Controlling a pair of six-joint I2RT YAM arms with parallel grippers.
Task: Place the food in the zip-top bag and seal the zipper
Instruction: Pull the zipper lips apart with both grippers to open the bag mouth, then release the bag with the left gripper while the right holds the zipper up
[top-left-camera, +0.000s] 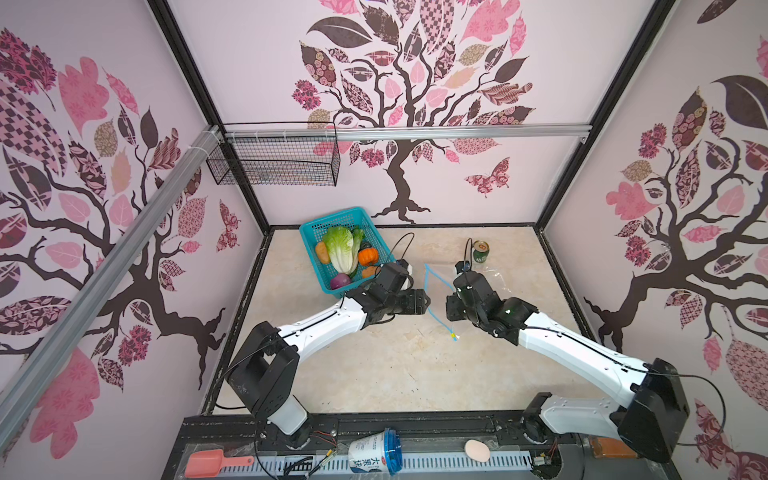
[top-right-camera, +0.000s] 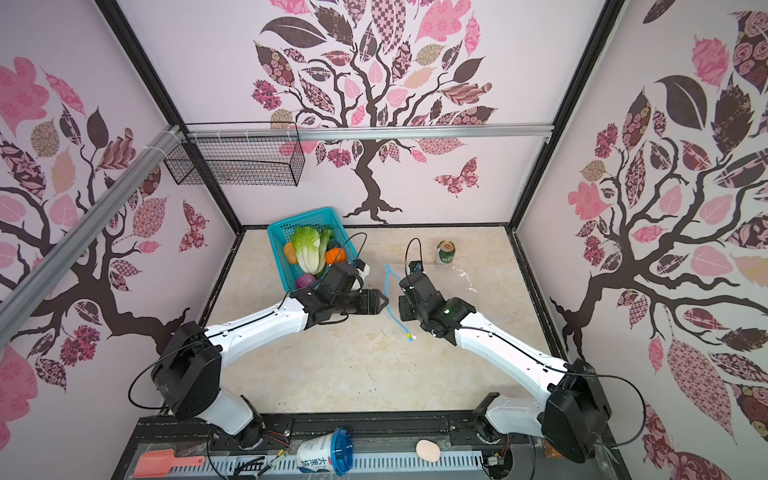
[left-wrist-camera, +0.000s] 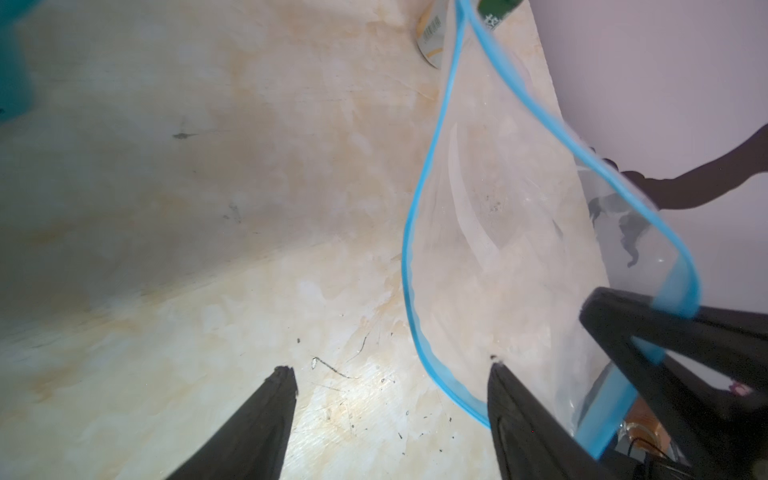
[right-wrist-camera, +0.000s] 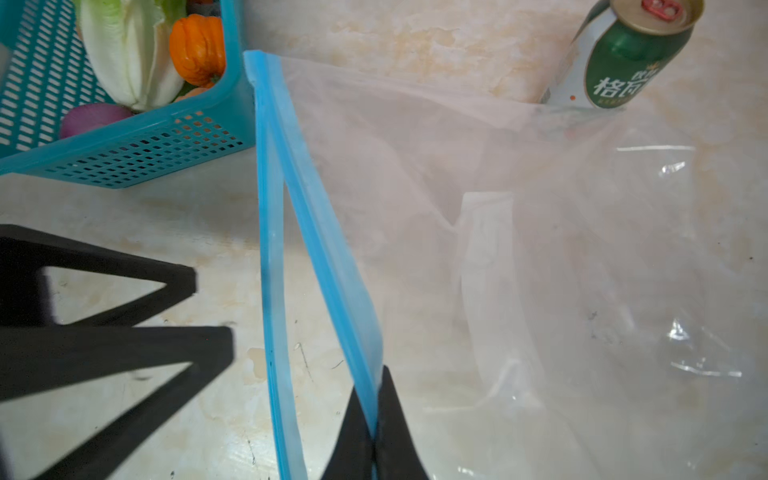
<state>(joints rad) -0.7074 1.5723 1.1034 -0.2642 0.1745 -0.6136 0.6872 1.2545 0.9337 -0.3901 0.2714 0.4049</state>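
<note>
The clear, floppy, slippery-looking plastic zip-top bag (right-wrist-camera: 540, 249) is pinched at its stiffer light blue zipper strip (right-wrist-camera: 309, 216) by the closed right gripper (right-wrist-camera: 372, 388); the other lip, apparently free beside the spread left gripper (left-wrist-camera: 390, 374), is best taken on the strip too.

Walls: pale pink panels (top-left-camera: 257, 62) on three sides, printed with dark brown trees, pink and patterned leaves, and butterflies.
Trunk: the trunk (top-left-camera: 401, 195) of the back wall's tree stands beyond the left gripper (top-left-camera: 427, 301).
Floor: cream marbled tabletop (top-left-camera: 374, 365) with tan veining and small dark scuffs under the gripper.
Frame: black corner posts (top-left-camera: 183, 62); an aluminium rail (top-left-camera: 415, 134) crosses the back wall.
Wire basket: the black wire basket (top-left-camera: 274, 162) hangs on the rail, beyond the gripper and to its left.
Light: soft glare (left-wrist-camera: 357, 399) on the tabletop straight below the gripper.
</note>
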